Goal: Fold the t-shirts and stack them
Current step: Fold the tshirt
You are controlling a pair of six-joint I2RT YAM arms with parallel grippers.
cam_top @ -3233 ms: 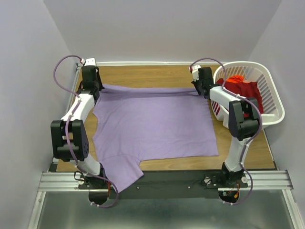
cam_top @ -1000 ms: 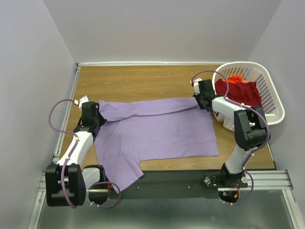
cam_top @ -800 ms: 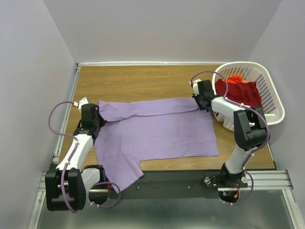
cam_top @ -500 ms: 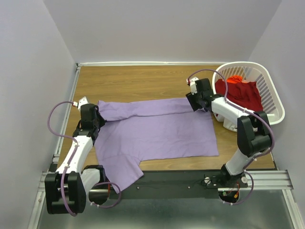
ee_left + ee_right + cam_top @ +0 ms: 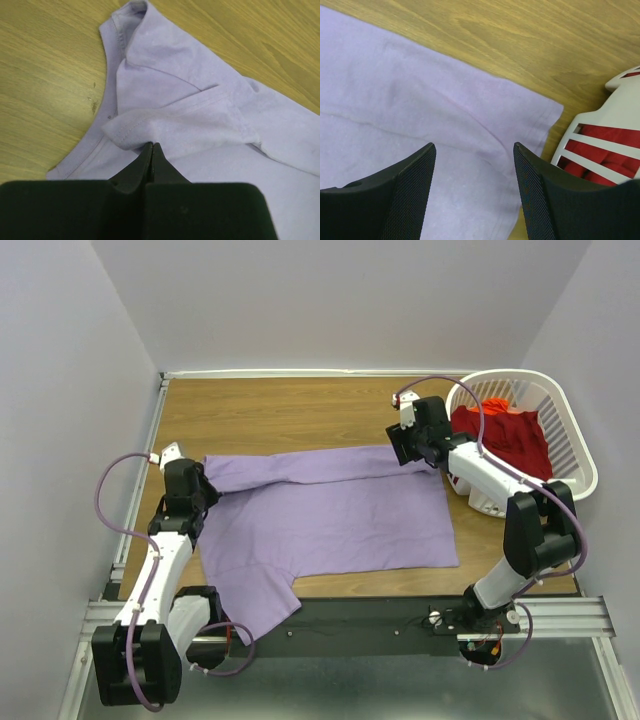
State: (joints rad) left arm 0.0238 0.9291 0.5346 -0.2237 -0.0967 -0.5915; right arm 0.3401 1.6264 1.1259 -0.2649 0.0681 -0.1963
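Note:
The lavender t-shirt [image 5: 330,515] lies spread on the wooden table [image 5: 290,410], its far strip folded over toward me. My left gripper [image 5: 200,490] is at the shirt's left end, shut on a raised fold of the lavender cloth [image 5: 200,112] at its tips [image 5: 151,145]. My right gripper [image 5: 405,452] hovers open over the folded far right corner [image 5: 420,100], with nothing between its fingers [image 5: 475,147]. The deep red t-shirt [image 5: 510,430] lies bunched in the basket and shows through the slats [image 5: 612,167].
The white slatted laundry basket [image 5: 575,455] stands at the table's right side, close to my right gripper [image 5: 615,132]. One lavender sleeve [image 5: 250,610] hangs over the near table edge by the left arm's base. Walls close in the table on three sides.
Both grippers drew the shirt's far edge toward me, folding a strip over. In the last second the right gripper opened, let go of the corner and backed off slightly; the left stays shut.

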